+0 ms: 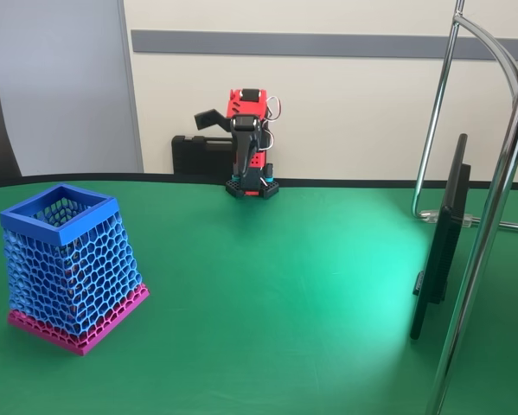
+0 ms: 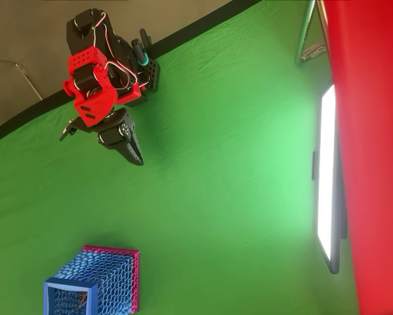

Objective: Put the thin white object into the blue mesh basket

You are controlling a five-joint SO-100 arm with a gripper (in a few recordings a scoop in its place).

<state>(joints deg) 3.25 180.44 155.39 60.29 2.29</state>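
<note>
In the fixed view, the blue mesh basket (image 1: pixel 71 266) stands near and far left on the green table (image 1: pixel 284 303), upright on its magenta base. I cannot make out the thin white object. Farther right, I sit folded at the table's far edge, my gripper (image 1: pixel 246 156) pointing down; its jaws are shut. A screen (image 1: pixel 440 242) stands at right.

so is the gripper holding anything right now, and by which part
Nothing is held. The gripper is folded back near the arm's base with nothing between its fingers, far from the blue mesh basket.
</note>
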